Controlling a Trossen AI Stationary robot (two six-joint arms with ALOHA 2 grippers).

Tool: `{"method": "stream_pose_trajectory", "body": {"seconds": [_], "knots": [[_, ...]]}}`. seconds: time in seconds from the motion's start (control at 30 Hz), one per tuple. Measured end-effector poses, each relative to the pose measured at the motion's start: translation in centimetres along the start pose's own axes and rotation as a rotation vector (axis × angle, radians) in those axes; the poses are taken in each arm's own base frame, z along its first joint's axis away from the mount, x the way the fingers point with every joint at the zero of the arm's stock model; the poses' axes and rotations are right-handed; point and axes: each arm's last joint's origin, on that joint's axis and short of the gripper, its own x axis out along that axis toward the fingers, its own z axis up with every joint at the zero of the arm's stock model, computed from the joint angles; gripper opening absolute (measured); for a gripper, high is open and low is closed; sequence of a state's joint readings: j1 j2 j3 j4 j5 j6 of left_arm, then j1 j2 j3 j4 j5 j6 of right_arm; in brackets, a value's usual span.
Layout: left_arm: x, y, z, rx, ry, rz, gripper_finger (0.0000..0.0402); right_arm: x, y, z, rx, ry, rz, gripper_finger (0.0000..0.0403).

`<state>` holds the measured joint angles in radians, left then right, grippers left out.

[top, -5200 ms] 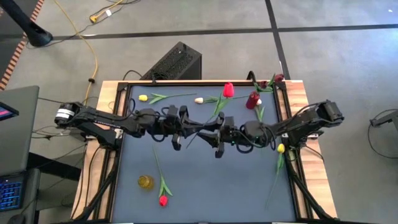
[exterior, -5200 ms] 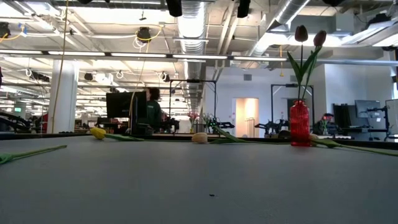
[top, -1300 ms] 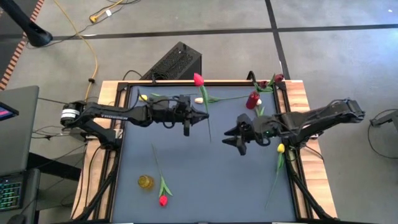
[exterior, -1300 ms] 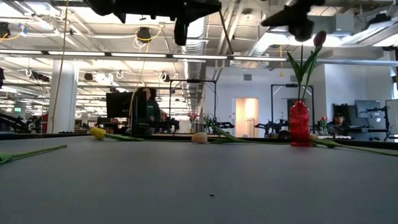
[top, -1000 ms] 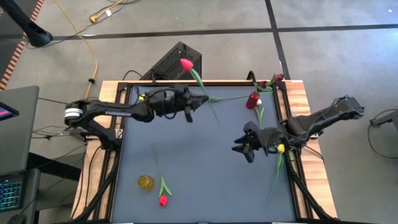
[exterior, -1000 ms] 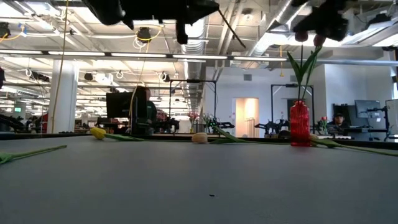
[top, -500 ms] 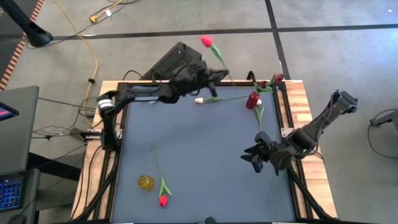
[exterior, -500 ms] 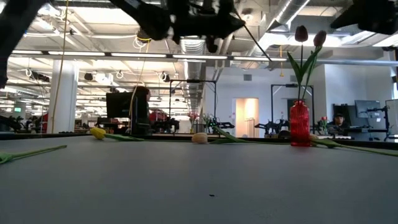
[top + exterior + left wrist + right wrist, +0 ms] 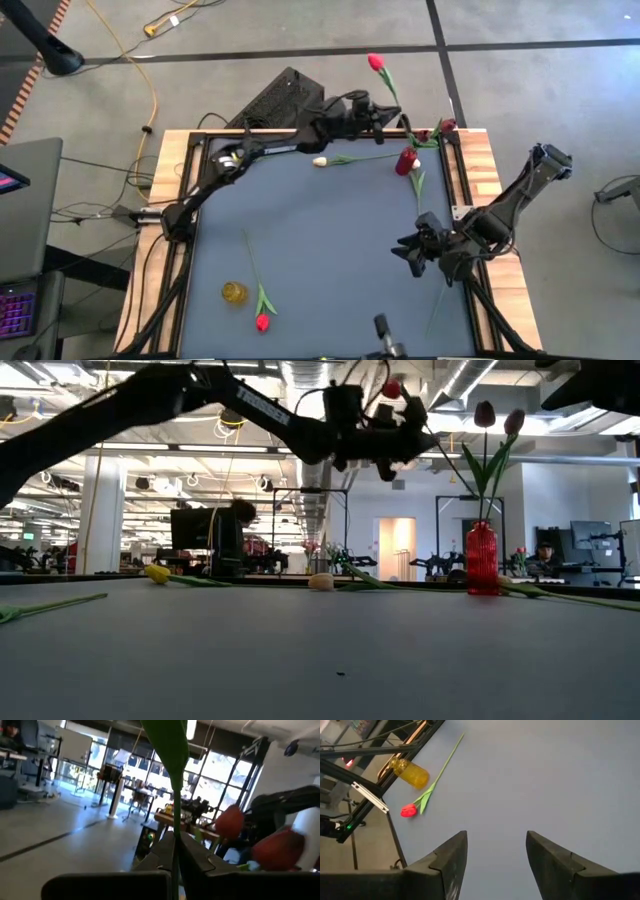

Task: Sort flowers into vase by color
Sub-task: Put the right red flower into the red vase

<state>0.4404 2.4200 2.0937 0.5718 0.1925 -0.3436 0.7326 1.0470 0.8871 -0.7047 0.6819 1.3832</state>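
My left gripper [image 9: 383,112] reaches over the table's far edge, shut on a red tulip [image 9: 376,62] whose head stands above it in the low view [image 9: 392,388]. Just right of it the red vase [image 9: 405,160] stands upright with two dark red tulips [image 9: 484,412] in it. My right gripper [image 9: 405,250] hovers open near the table's right edge, touching nothing. A yellow vase [image 9: 233,292] and a second red tulip [image 9: 262,322] lie near the near left corner. A white tulip [image 9: 320,160] and a yellow tulip [image 9: 157,573] lie along the far edge. My left gripper [image 9: 175,837] pinches the red tulip's green stem [image 9: 175,847] between its two fingers. The fingers lie across the stem. The tulip is lifted clear of the table, its head above the gripper and a leaf [image 9: 170,745] rising past the fingers; the stem's lower part [image 9: 440,445] slants toward the red vase.
A black box [image 9: 285,95] sits on the floor past the far edge. A green stem [image 9: 435,310] lies by the right rail under my right arm. In the right wrist view the open fingers [image 9: 447,857] look over bare grey table toward the yellow vase [image 9: 410,772].
My left arm has swung toward the table's far right, carrying the red tulip from above mid-table to beside the red vase; the tulip stays held, head up. My right gripper has drawn back a little toward the near right corner and stays open.
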Motion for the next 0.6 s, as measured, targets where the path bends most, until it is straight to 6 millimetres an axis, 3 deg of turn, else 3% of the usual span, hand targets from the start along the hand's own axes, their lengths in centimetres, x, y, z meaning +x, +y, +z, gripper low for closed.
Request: {"method": "stream_pose_trajectory", "body": {"seconds": [0.3, 0.6], "knots": [[0.4, 0.8, -1.5, 0.033, 0.082, 0.055, 0.0000, 0.0, 0.0, 0.0, 0.008, 0.000, 0.001, 0.0227], [0.6, -0.4, -2.2, 0.105, 0.107, 0.057, 0.0000, 0.0, 0.0, 0.0, 0.005, 0.000, -0.003, 0.0227]]}}
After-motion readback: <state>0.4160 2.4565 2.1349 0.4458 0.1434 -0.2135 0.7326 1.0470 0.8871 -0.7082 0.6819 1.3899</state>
